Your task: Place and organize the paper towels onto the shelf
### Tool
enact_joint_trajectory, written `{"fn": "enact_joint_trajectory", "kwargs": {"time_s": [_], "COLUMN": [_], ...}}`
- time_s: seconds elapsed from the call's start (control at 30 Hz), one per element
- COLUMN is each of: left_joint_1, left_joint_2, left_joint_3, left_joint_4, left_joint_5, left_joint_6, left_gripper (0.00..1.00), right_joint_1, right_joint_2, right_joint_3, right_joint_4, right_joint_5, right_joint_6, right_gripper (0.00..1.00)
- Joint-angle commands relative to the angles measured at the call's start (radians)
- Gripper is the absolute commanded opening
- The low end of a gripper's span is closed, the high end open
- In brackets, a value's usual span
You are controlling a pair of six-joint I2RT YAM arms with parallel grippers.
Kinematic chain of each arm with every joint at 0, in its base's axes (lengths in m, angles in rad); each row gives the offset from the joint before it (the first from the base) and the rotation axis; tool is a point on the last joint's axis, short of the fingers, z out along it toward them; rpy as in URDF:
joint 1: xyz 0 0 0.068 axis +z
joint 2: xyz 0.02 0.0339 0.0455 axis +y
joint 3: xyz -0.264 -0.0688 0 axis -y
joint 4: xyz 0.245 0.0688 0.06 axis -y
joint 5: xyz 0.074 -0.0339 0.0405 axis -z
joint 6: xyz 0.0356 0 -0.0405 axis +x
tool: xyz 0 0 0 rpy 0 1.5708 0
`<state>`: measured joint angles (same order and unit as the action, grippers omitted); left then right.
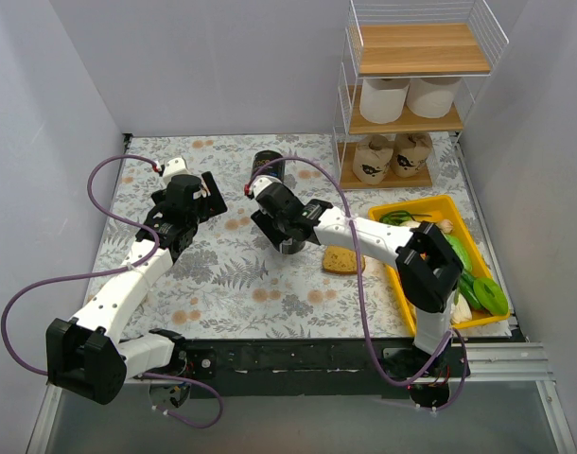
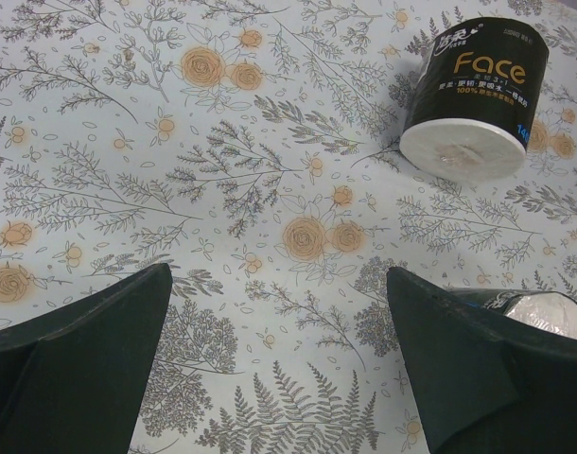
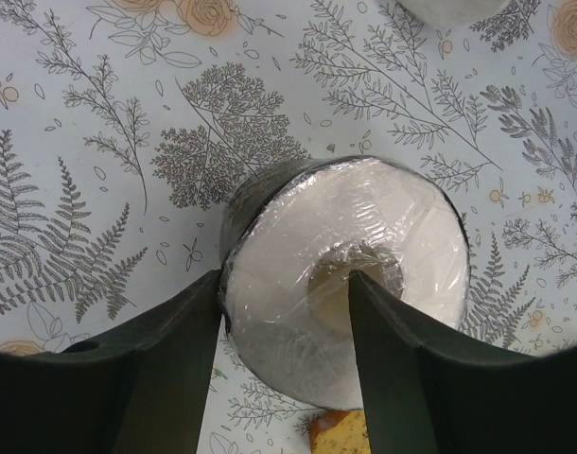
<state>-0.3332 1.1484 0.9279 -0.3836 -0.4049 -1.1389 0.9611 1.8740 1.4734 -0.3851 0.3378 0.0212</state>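
My right gripper (image 1: 287,235) is partly open around the wall of a black-wrapped paper towel roll (image 3: 402,236): one finger sits in its hollow core, the other against its outer wall (image 3: 284,279). A second black roll (image 1: 268,163), printed "Face" (image 2: 473,95), lies on the table behind it. My left gripper (image 1: 209,194) is open and empty over the flowered tablecloth (image 2: 279,274). The shelf (image 1: 411,76) stands at the back right. Two white rolls (image 1: 385,99) are on its middle board, two tan bags (image 1: 372,159) are on its bottom board, and its top board is bare.
A round brown bread slice (image 1: 340,259) lies just right of the roll at my right gripper and shows in the right wrist view (image 3: 340,435). A yellow tray (image 1: 423,204) of vegetables sits at the right, in front of the shelf. Grey walls enclose the table.
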Motion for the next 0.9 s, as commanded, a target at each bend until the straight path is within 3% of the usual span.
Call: {"fn": "enact_joint_trajectory", "kwargs": {"time_s": [0.0,0.17,0.37,0.77,0.87], "left_joint_1": [-0.001,-0.001,-0.001,-0.001,-0.003], "left_joint_2": [-0.012,-0.015,-0.01,-0.012,-0.013], "left_joint_3": [0.008,0.008,0.008,0.008,0.008], "left_joint_4": [0.011,0.012,0.012,0.012,0.012], "left_joint_5": [-0.023,-0.025,-0.023,-0.017,-0.015], "left_joint_6": [0.004,0.004,0.002,0.002,0.004], "left_gripper": [0.98,0.98,0.98,0.98,0.98], "right_joint_1": [0.007,0.008,0.01,0.011,0.007], "right_joint_2": [0.039,0.045,0.011,-0.374,-0.45], "right_joint_3": [0.01,0.013,0.016,0.057,0.106], "right_joint_4": [0.011,0.003,-0.026,-0.115,-0.126], "right_joint_5": [0.021,0.021,0.063,0.105,0.174], "right_joint_6": [-0.012,-0.018,-0.088,-0.447,-0.512], "right_gripper": [0.63,0.61,0.48,0.43,0.43]}}
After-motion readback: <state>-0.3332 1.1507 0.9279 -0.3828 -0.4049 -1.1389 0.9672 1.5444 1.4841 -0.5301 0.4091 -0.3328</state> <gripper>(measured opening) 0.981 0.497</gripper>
